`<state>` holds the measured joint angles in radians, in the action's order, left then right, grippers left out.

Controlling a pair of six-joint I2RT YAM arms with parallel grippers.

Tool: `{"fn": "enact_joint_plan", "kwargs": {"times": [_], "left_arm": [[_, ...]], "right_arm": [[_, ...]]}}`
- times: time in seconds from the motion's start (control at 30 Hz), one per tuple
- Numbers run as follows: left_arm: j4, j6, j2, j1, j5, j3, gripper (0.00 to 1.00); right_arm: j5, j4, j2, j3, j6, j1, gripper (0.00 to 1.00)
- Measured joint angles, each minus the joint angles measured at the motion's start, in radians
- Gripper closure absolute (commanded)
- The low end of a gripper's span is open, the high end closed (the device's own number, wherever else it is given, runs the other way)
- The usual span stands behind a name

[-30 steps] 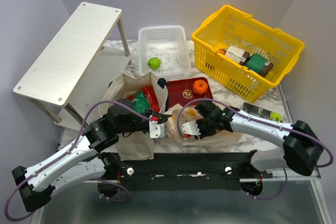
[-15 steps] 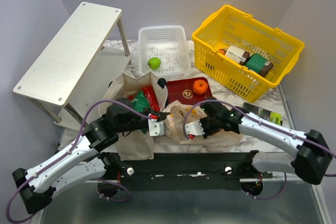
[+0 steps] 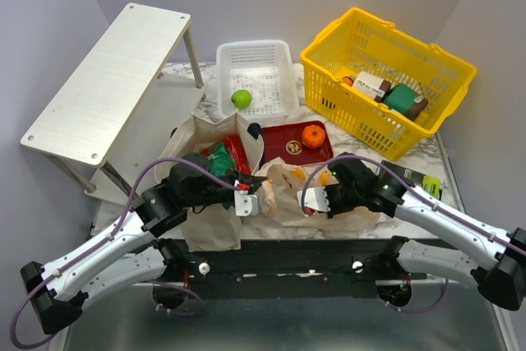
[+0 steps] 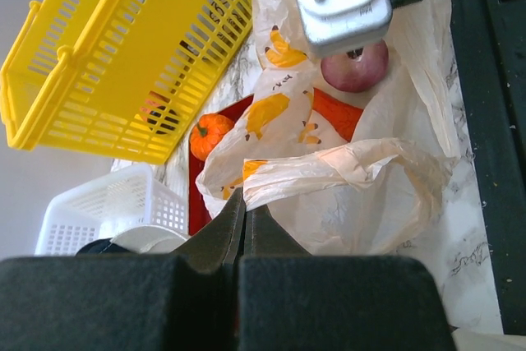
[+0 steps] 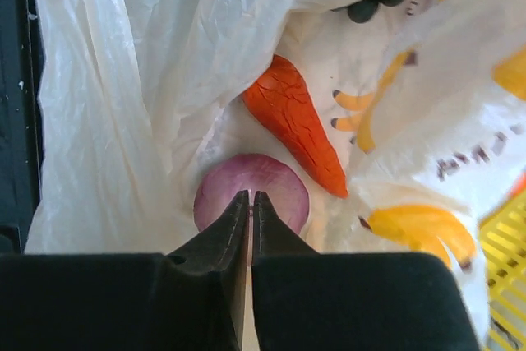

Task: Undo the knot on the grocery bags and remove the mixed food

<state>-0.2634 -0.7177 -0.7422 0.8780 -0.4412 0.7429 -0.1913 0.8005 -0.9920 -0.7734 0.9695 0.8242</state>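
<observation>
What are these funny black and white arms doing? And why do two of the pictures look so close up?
They are two robot arms bolted to a table. One picture looks down from above. The other two come from little cameras on each wrist, so everything looks close. The left gripper is pinching the thin plastic bag. The right gripper is closed too, right over a purple onion beside a carrot inside that bag. On the table are also a cloth tote, a yellow basket with boxes, a white basket holding a green apple, and a red tray with a small pumpkin.
</observation>
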Motion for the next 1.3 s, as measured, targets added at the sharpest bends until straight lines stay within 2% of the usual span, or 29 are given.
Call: {"fn": "enact_joint_plan", "kwargs": {"times": [0.13, 0.17, 0.2, 0.3, 0.73, 0.77, 0.9, 1.0, 1.13, 1.3], "left_arm": [[0.000, 0.000, -0.002, 0.000, -0.008, 0.000, 1.00], [0.000, -0.001, -0.002, 0.000, -0.010, 0.000, 1.00], [-0.001, -0.001, -0.002, 0.000, -0.011, 0.000, 1.00], [-0.008, -0.001, 0.006, 0.000, -0.013, 0.000, 1.00], [-0.015, 0.001, 0.048, -0.006, -0.014, -0.021, 1.00], [-0.013, 0.001, 0.047, -0.007, -0.014, -0.022, 1.00], [-0.005, 0.002, 0.048, -0.010, -0.015, -0.026, 1.00], [0.006, 0.006, 0.048, -0.018, -0.016, -0.034, 1.00], [0.015, 0.008, 0.048, -0.021, -0.016, -0.039, 1.00], [0.016, 0.000, 0.048, -0.021, -0.017, -0.039, 1.00]], "right_arm": [[-0.004, -0.024, -0.122, -0.006, 0.056, 0.000, 0.82], [-0.003, -0.032, -0.153, -0.009, 0.072, 0.000, 0.77], [0.002, -0.037, -0.185, -0.012, 0.088, 0.000, 0.67], [0.021, -0.047, -0.276, -0.040, 0.134, -0.002, 0.60], [0.010, -0.050, -0.565, -0.193, 0.256, -0.063, 0.51], [0.008, -0.047, -0.581, -0.199, 0.266, -0.063, 0.52], [0.006, -0.045, -0.596, -0.212, 0.286, -0.064, 0.77], [0.006, -0.046, -0.594, -0.214, 0.287, -0.064, 0.90], [0.007, -0.043, -0.544, -0.200, 0.258, -0.064, 0.98], [-0.013, 0.014, -0.307, -0.169, 0.177, -0.065, 1.00]]}}
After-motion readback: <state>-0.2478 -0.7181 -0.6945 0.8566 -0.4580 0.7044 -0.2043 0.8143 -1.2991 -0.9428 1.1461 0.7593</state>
